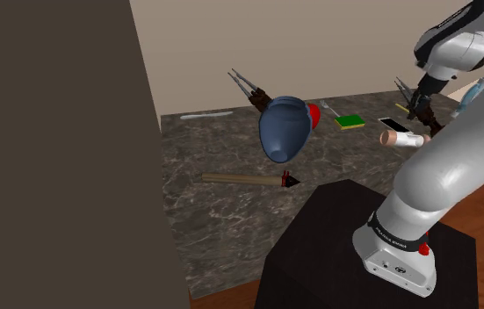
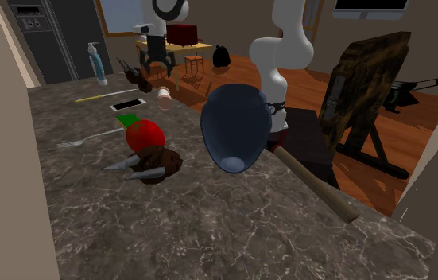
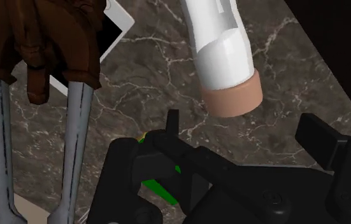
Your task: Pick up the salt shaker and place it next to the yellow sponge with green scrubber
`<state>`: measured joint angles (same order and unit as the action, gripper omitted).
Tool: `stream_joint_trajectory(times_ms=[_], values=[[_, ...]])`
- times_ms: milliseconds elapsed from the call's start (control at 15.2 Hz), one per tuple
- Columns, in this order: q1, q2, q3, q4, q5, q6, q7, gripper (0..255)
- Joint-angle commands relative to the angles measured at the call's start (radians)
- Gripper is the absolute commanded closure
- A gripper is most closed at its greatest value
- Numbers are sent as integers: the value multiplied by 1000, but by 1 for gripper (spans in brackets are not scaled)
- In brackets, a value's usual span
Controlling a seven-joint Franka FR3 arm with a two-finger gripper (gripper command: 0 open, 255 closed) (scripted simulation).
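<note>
As we read the shoulder view from its left, the yellow sponge with its green scrubber point(image 1: 349, 121) lies on the table point(image 1: 231, 211). A phone point(image 1: 393, 124) is just beside it, then comes the salt shaker point(image 1: 404, 138), tipped on its side near the table's edge, with the end effector point(image 1: 423, 112) hanging over it. In the wrist view, tongs with brown handles point(image 3: 40, 95) lie to one side of the shaker. Its white barrel and tan end sit just ahead of the black fingers, which stand spread and pinch nothing. We judge the shaker small, light and stiff. Its smooth round body looks apt to roll or slip under a loose pinch. We would take it across the middle of the white barrel, one finger on each long side and clear of the tan end, minding the tongs close by. The sponge is near, so we expect a short carry
</note>
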<state>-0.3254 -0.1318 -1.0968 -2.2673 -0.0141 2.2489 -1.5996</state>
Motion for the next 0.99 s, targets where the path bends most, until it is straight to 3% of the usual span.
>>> stream_joint_trajectory(times_ms=[0, 66, 132, 264, 396, 924], values=[[39, 100, -92, 3, 148, 21, -215, 0], [39, 180, -119, 13, 258, 15, -342, 0], [7, 264, -114, 28, 370, -1, -468, 0], [-131, 381, -21, 63, 512, -33, -659, 0], [-257, 473, 66, 104, 604, -64, -809, 0], [-311, 552, 148, 88, 705, -7, -873, 0]])
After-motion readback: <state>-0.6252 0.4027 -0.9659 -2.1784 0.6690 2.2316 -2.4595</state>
